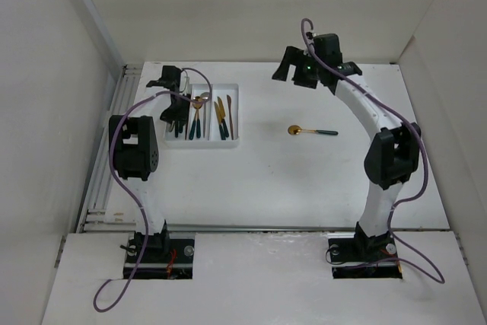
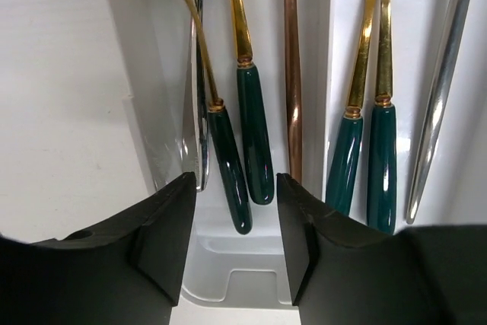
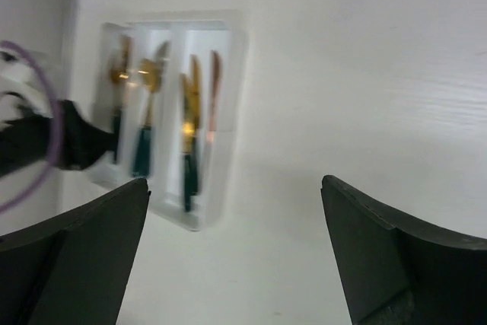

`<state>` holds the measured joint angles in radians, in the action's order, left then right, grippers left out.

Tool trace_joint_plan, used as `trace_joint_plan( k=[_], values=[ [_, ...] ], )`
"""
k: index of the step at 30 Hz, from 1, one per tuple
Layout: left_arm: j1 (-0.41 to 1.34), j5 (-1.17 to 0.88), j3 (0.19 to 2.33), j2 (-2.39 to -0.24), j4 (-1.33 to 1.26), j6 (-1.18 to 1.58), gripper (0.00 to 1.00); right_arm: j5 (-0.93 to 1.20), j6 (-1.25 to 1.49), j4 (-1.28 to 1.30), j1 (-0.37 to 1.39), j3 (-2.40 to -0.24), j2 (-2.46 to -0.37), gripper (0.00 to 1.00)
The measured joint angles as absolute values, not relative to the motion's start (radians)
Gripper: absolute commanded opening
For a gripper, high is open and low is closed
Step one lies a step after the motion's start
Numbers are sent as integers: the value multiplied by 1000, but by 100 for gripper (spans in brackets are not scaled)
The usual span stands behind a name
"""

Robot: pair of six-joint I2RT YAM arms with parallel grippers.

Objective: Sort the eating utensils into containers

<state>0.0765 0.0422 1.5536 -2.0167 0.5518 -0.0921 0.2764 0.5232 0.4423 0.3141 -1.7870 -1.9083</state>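
The left gripper (image 2: 234, 192) hangs over the tray (image 2: 228, 283), jaws partly spread. Green-handled utensils (image 2: 255, 138) lie in it just beyond, none gripped. The right gripper (image 3: 236, 188) gapes wide — empty.

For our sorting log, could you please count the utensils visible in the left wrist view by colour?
Gold with green handles: 4
Silver: 2
Copper-coloured: 1
Total: 7
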Motion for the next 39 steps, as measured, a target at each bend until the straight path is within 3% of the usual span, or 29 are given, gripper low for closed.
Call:
trace_joint_plan(
  k=[5, 10, 14, 27, 32, 33, 39],
  values=[
    [76, 42, 1603, -2017, 588, -93, 45, 202, 142, 580, 235, -1800, -1940, 100],
    [76, 35, 1742, -2016, 628, -93, 47, 110, -355, 575, 217, -1565, -1879, 100],
    [76, 34, 1776, -1980, 630, -96, 48, 142, -609, 693, 181, -1557, -1906, 100],
    [63, 72, 1723, -1903, 620, -107, 50, 211, -833, 859, 120, -1642, -2088, 91],
    [57, 86, 1723, -1903, 619, -108, 50, 192, -847, 856, 134, -1601, -2098, 78],
    [57, 88, 1723, -1903, 619, -108, 50, 183, -845, 854, 141, -1599, -2098, 63],
    [57, 108, 1723, -1903, 619, -108, 50, 128, -821, 826, 172, -1576, -2088, 43]
  ],
)
